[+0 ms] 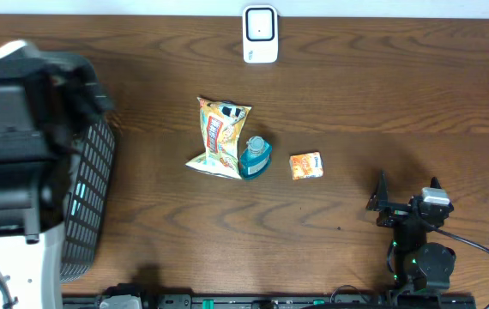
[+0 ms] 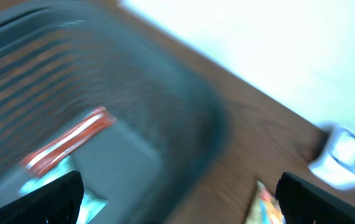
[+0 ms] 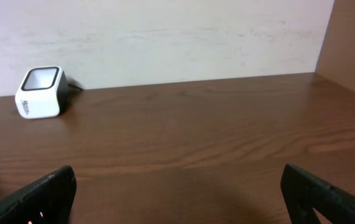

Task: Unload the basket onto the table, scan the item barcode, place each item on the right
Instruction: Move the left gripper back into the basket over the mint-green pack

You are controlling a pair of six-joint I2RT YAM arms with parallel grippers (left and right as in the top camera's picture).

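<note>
Three items lie mid-table: a yellow snack bag point(image 1: 219, 137), a blue bottle point(image 1: 255, 157) touching its right side, and a small orange box point(image 1: 306, 165). The white barcode scanner point(image 1: 260, 34) stands at the table's far edge; the scanner point(image 3: 39, 92) also shows in the right wrist view. My left arm point(image 1: 21, 129) hangs over the black basket point(image 1: 90, 197). The left gripper point(image 2: 180, 208) is open and empty, above the basket's inside, in a blurred view. My right gripper point(image 1: 406, 199) rests open at the near right, its fingers point(image 3: 34, 199) wide apart over bare wood.
Inside the basket point(image 2: 184, 99) lie a red-and-white packet point(image 2: 71, 140) and a teal item point(image 2: 47, 186). The snack bag's corner point(image 2: 265, 205) and the scanner point(image 2: 345, 152) show right of the basket. A wall runs behind the table.
</note>
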